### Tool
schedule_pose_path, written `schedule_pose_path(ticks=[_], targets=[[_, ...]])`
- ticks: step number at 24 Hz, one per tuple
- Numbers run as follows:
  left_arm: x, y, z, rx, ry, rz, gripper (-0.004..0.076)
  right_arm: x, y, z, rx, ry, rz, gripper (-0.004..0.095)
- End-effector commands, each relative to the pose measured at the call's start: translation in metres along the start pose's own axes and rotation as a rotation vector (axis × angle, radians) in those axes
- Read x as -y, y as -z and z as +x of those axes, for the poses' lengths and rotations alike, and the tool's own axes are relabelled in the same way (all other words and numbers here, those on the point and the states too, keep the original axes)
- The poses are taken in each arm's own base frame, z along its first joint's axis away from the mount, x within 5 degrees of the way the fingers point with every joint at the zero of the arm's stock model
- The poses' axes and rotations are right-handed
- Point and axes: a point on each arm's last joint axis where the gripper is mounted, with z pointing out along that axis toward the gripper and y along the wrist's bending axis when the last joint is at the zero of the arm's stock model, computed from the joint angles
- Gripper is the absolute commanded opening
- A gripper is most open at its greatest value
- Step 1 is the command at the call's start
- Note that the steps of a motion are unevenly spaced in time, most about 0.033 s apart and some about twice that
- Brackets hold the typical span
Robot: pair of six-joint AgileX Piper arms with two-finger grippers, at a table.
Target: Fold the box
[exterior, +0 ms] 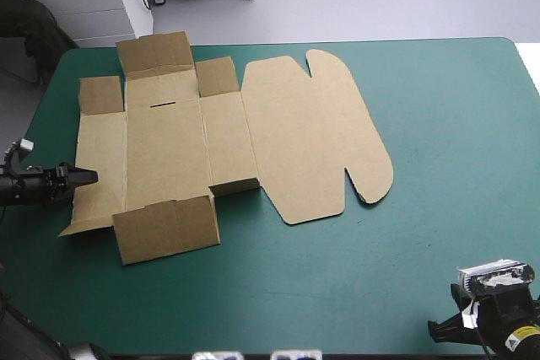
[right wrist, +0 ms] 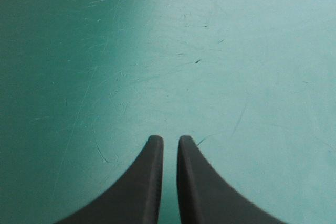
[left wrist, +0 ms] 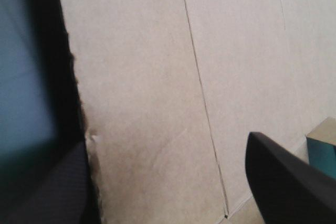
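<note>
The box [exterior: 211, 132] lies opened out as a cut brown sheet on the bench [exterior: 439, 124], ahead of the left claw [exterior: 84, 177] and well apart from the right claw [right wrist: 170, 141]. The left claw comes in low from the bench's left edge, and its tip meets the sheet's outermost panel, the one nearest to it. In the left wrist view this claw stands wide. One black finger [left wrist: 47, 192] sits outside the board's cut edge, over the teal-green cover. The other finger [left wrist: 294, 182] sits over the board, so the panel's edge runs between them. Whether either finger presses on the board cannot be told. Ahead of this claw the board runs on as flat panels divided by straight creases.

Beyond the panel at the left claw lies the wider middle panel with a short slot [exterior: 162, 105] cut in it. Past that is a narrower panel, and farthest from the claw is the large rounded lid panel [exterior: 312, 137], which lies flat. The near flap [exterior: 164, 229] and the far flap [exterior: 156, 55] on the middle panel are tilted up a little from the cover.

The right claw is narrow, its two black fingers all but touching with only a thin slit between the tips. It holds nothing, and only bare teal-green cover lies under and ahead of it.
</note>
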Motion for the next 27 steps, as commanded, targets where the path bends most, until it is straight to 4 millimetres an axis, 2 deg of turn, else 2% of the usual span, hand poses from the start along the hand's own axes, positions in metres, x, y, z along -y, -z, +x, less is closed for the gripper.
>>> schedule_pose_path(ticks=[1,4,11,13,14,15,16,22,27], targets=[[0.002,-0.027,0.014,-0.235,0.012,-0.003,0.0540,0.001,0.004,-0.011,0.065,0.002,0.009,0.0089],[0.010,-0.034,0.008,-0.247,0.005,0.001,0.0473,0.001,0.004,-0.011,0.065,0.002,0.009,0.0089],[0.028,-0.051,0.000,-0.260,-0.048,0.032,0.0450,0.001,0.004,-0.011,0.065,0.002,0.009,0.0089],[0.033,-0.054,-0.003,-0.237,-0.043,0.054,0.0325,0.001,0.004,-0.011,0.065,0.002,0.009,0.0089],[0.035,-0.054,-0.006,-0.214,-0.033,0.071,0.0135,0.001,0.004,-0.011,0.065,0.002,0.009,0.0089],[0.035,-0.055,-0.006,-0.207,-0.030,0.076,0.0052,0.001,0.004,-0.011,0.065,0.002,0.009,0.0089],[0.036,-0.055,-0.007,-0.200,-0.027,0.081,0.0001,0.001,0.004,-0.011,0.065,0.002,0.009,0.0089],[0.044,-0.052,-0.014,-0.132,-0.010,0.117,-0.0002,0.001,0.004,-0.011,0.065,0.002,0.009,0.0089],[0.065,-0.036,-0.027,-0.051,-0.065,0.120,-0.0002,0.001,0.004,-0.011,0.065,0.002,0.009,0.0089]])
